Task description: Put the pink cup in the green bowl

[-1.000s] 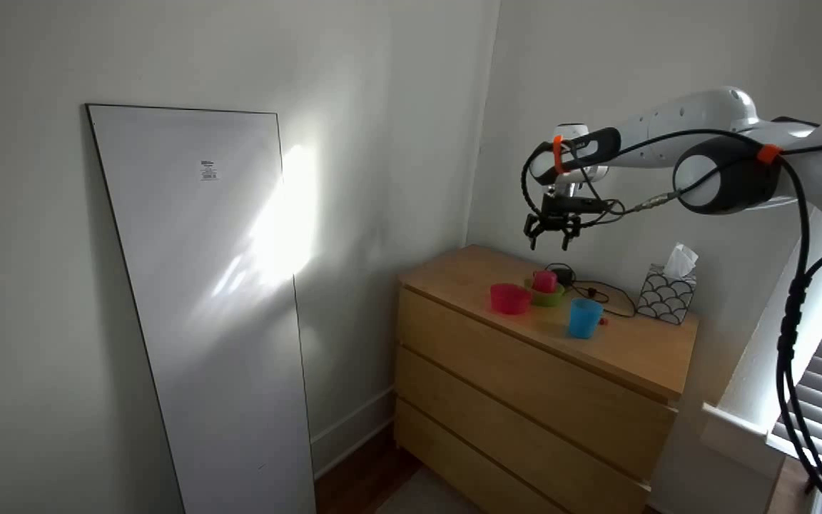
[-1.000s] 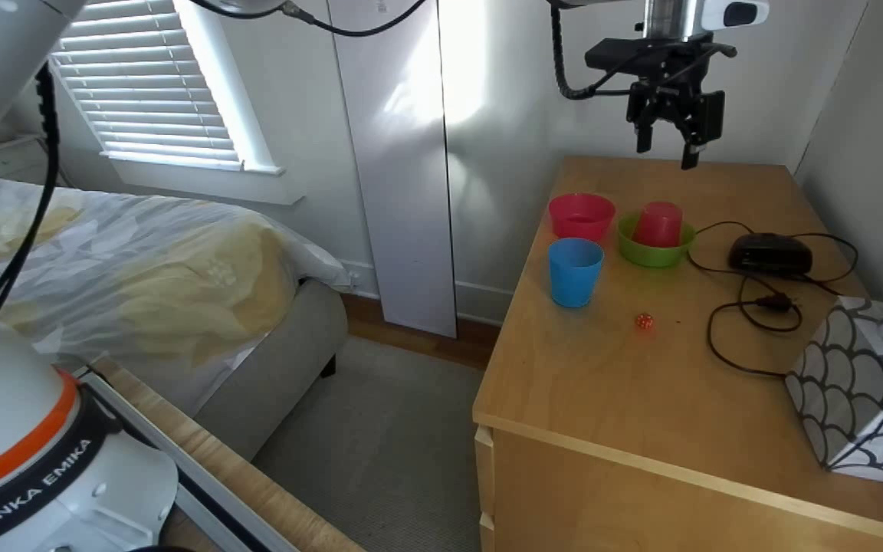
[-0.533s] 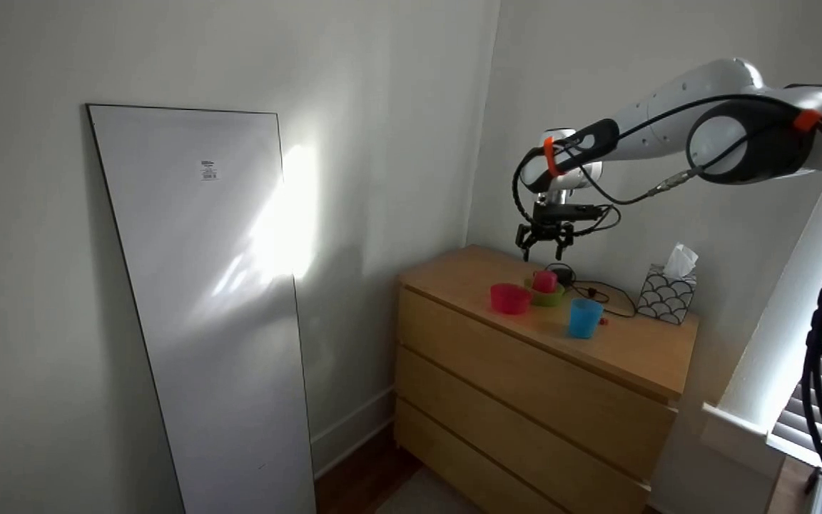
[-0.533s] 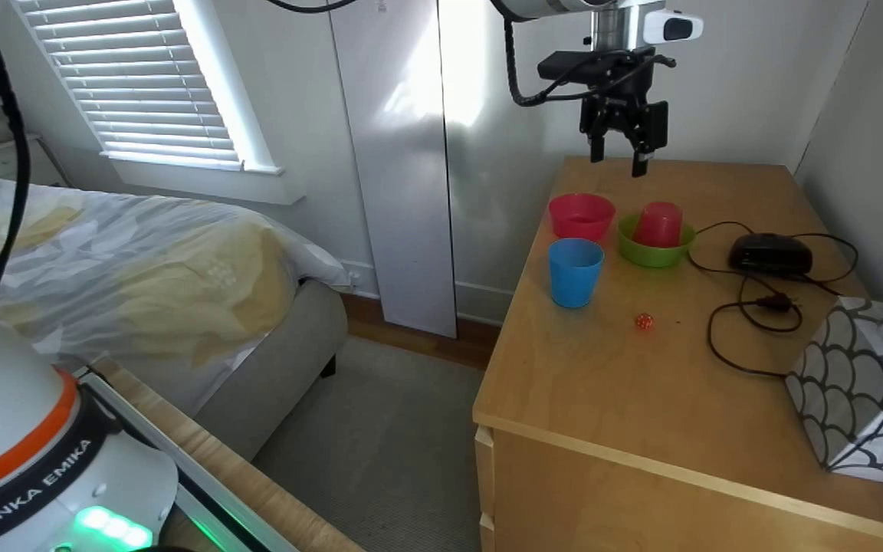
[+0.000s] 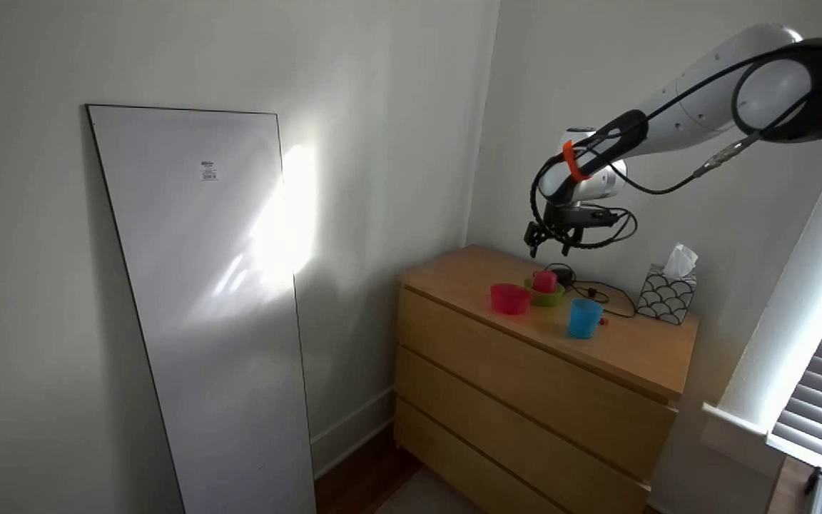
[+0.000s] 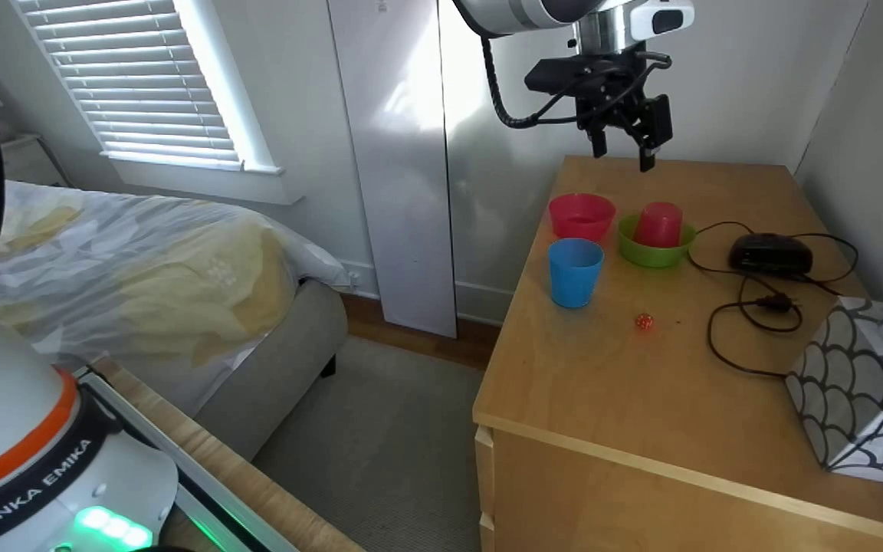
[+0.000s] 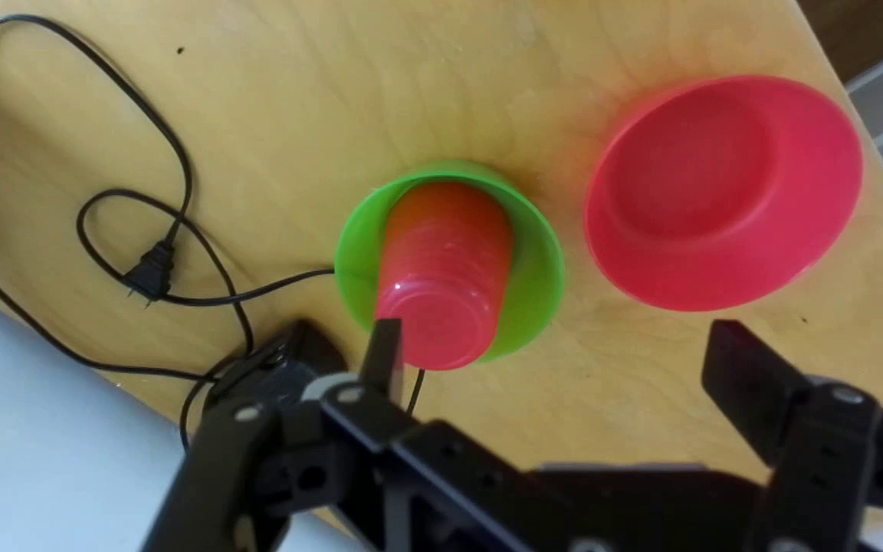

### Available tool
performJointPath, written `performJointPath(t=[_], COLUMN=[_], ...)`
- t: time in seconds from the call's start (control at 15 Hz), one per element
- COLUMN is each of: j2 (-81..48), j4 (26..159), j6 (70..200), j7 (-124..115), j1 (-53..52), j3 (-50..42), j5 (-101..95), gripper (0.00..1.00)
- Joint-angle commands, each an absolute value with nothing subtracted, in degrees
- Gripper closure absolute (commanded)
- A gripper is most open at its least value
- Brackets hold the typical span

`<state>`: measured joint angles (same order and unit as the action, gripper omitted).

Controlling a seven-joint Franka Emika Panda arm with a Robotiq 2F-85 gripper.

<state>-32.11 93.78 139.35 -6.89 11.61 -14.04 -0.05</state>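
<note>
The pink cup (image 7: 441,268) stands upside down inside the green bowl (image 7: 537,284), leaning slightly in the wrist view. Both exterior views also show the pink cup (image 5: 544,280) (image 6: 659,224) in the green bowl (image 5: 546,300) (image 6: 650,255) on the dresser top. My gripper (image 7: 556,328) is open and empty. It hangs in the air above the dresser, apart from the cup and bowl, in both exterior views (image 5: 549,253) (image 6: 623,159). In the wrist view one finger overlaps the cup's edge in the picture. The cup's rim is hidden in the bowl.
A wider pink-red bowl (image 6: 582,217) stands beside the green bowl near the dresser edge. A blue cup (image 6: 576,272) and a small orange-red item (image 6: 644,321) are nearby. A black device (image 6: 769,254) with cables and a tissue box (image 6: 844,383) lie toward the wall.
The arm has pulled back toward its base and the gripper has stayed at the same height, now tilted a little. The fingers stay open. The cup, bowls and other objects have not moved.
</note>
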Motion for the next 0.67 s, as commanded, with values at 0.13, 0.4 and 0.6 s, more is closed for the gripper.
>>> performJointPath(t=[0.13,0.4,0.6], j2=[-18.82,-19.22,-15.37], j4=[113.04,113.07,118.69], j6=[150.33,152.94,155.48], j7=[-4.21,-2.94,-1.43], j1=[10.85,11.66,11.74], j3=[-15.21,-15.61,-16.58], j5=[-5.86,-9.42,-12.5], gripper=[0.0,0.0,0.0])
